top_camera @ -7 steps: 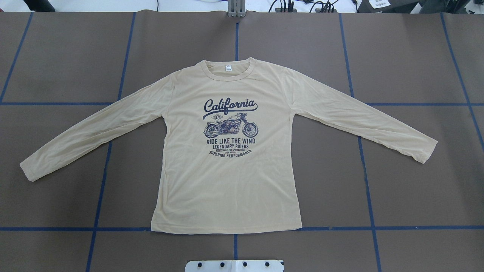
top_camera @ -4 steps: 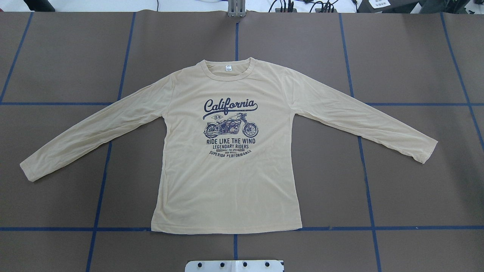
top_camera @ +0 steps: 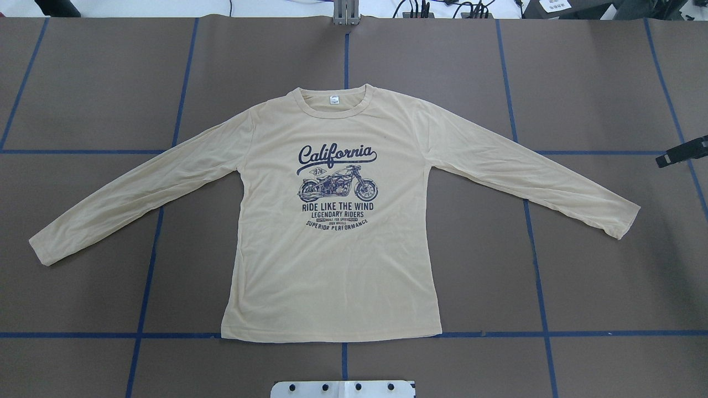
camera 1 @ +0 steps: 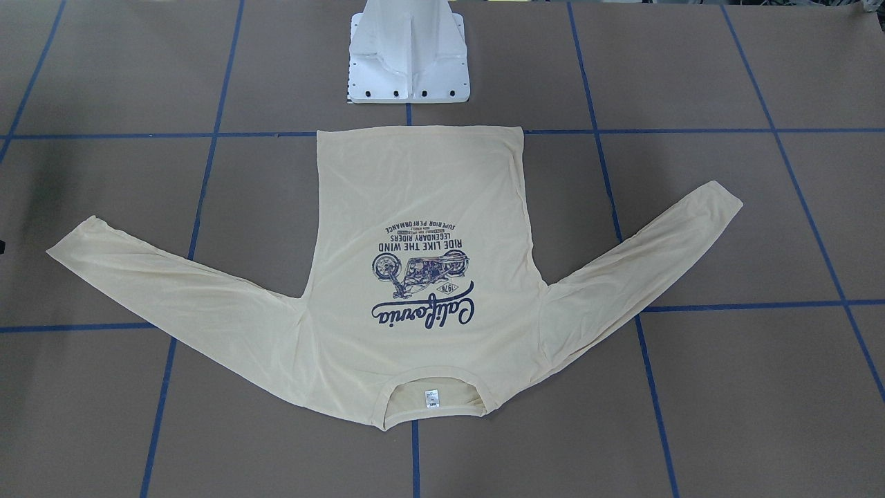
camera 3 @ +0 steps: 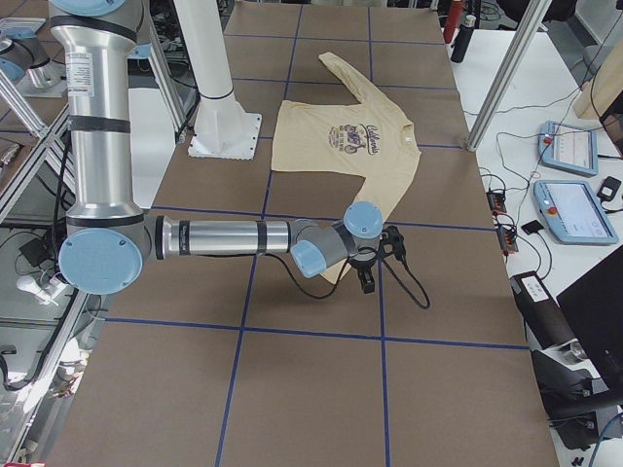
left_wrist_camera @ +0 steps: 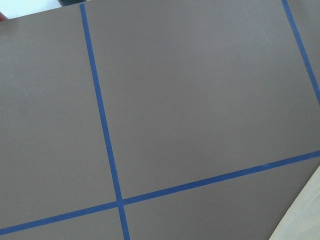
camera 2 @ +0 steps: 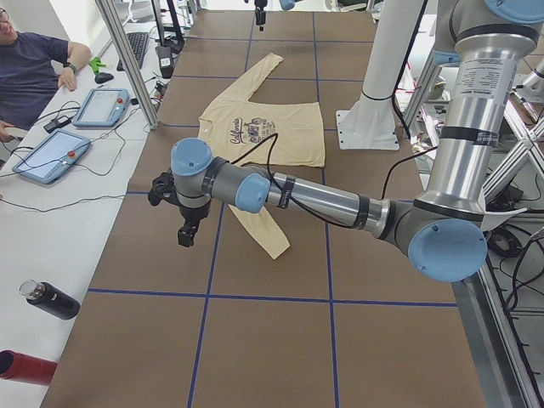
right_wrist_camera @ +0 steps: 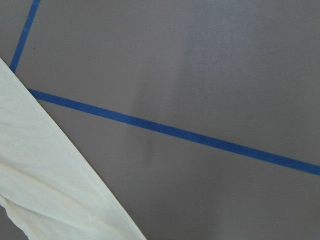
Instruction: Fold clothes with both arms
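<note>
Plainly, the shirt (top_camera: pixel 332 276) lies flat on the table (top_camera: pixel 608 287), print (top_camera: pixel 337 185) up, with its collar at 12 o'clock in the overhead view and a white label (top_camera: pixel 334 100) inside. It reads "California", "RIDE LIKE THE WIND", "LEGENDARY RIDERS", "SUPERIOR PERFORMANCE". The right gripper (camera 3: pixel 367 282) hovers at 3 o'clock and the left gripper (camera 2: pixel 186 234) at 9. I cannot tell whether either is spread or pressed together.

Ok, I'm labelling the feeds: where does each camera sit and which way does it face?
Front-facing: across the brown table, facing the robot; pale cream-yellow long-sleeved shirt, white pedestal base on top.
Overhead: behind the robot, looking forward, down; black tip of grey-metal right arm.
Exterior left: table's left end; grey-metal left arm near.
Exterior right: opposite end; right arm near.
Left wrist: looks down; no body.
Right wrist: same; both share blue tape, shirt edge.
</note>
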Robot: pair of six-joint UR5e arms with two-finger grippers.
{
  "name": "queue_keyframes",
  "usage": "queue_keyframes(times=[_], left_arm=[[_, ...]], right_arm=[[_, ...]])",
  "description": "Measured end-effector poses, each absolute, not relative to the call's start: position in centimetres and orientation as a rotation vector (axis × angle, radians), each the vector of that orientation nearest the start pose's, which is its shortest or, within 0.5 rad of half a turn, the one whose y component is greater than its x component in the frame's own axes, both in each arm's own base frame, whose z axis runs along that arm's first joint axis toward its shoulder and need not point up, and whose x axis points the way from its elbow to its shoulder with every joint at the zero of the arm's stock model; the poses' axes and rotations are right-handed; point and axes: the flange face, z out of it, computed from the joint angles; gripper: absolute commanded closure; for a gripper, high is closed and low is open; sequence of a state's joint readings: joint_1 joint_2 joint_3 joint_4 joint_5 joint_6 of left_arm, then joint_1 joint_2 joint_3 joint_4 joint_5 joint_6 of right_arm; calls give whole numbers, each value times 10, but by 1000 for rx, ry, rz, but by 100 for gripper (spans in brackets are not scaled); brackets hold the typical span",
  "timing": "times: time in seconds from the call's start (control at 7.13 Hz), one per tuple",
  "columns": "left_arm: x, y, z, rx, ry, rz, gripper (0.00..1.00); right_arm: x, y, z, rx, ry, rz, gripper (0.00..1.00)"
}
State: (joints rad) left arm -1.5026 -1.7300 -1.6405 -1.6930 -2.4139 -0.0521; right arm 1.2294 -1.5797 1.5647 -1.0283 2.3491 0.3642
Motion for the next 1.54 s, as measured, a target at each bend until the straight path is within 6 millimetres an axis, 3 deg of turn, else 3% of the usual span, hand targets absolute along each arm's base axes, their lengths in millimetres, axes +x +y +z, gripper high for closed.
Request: queue_keyframes(times=[0.14, 0.28, 0.7, 1.54], left_arm=[[-19, -563, 526, 267, 877, 164, 0], [-18, -559, 530, 259, 887, 163, 0], [-18, -555, 535, 249, 900, 162, 0], [-17, -555, 537, 245, 903, 160, 0]], right_arm=[[-139, -490, 604, 183, -878, -174, 5], [-154, -475, 609, 170, -864, -179, 5], [-167, -451, 632, 160, -825, -199, 2], [-199, -457, 640, 116, -827, -241, 3]])
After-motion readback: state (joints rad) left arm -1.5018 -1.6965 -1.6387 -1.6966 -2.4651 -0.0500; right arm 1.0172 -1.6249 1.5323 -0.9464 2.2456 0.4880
